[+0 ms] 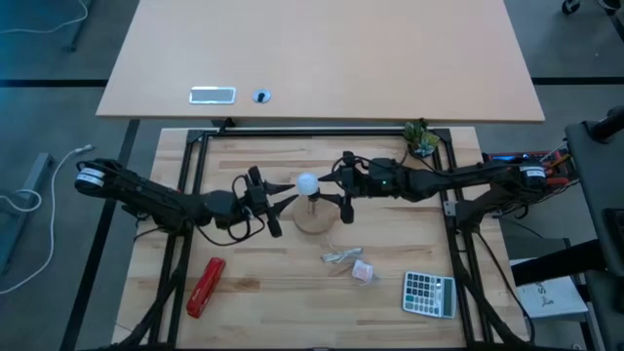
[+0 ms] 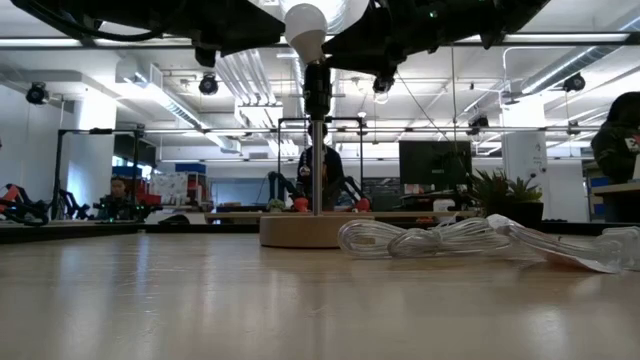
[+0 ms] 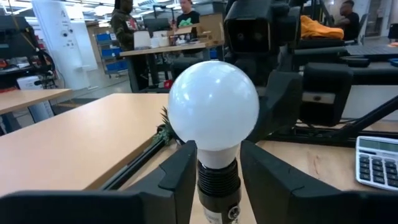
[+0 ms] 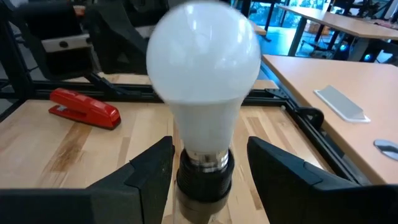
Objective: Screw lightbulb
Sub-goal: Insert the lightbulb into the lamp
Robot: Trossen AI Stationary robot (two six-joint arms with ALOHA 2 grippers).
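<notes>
- Left claw point(image 3: 217, 168) stops just short of the bulb and the dark socket point(image 3: 219, 182) under it; its fingers point(image 3: 180, 177) stand partly parted, with neither between them.
- Right claw point(image 4: 202, 165) comes in from the opposite side at the same height, jaws standing wide of the socket with clear gaps on both sides, holding nothing.
- In the high view the two claws meet across the bulb point(image 1: 307, 182), left claw point(image 1: 283, 200) on one side and right claw point(image 1: 336, 187) on the other.
- Bulb sits upright on top of a thin post point(image 2: 317, 165), which rises from a round wooden base point(image 2: 305, 230) on the desk point(image 1: 253, 283); the metal thread shows at the socket mouth, so it looks partly seated, not fully home.
- Handling, as I judge it: light, stiff, smooth and slippery on the frosted globe, and breakable if squeezed hard. The globe's widest part or the tapered neck just below it looks the best hold for turning, with a gentle, even pinch; the other claw is better placed steadying the socket so the post does not twist or tip.
- Farther out on the desk: a clear wrapper point(image 1: 341, 256), a small packet point(image 1: 364, 272), a calculator point(image 1: 429, 293) and a red stapler point(image 1: 205, 287), all well apart from the base.
</notes>
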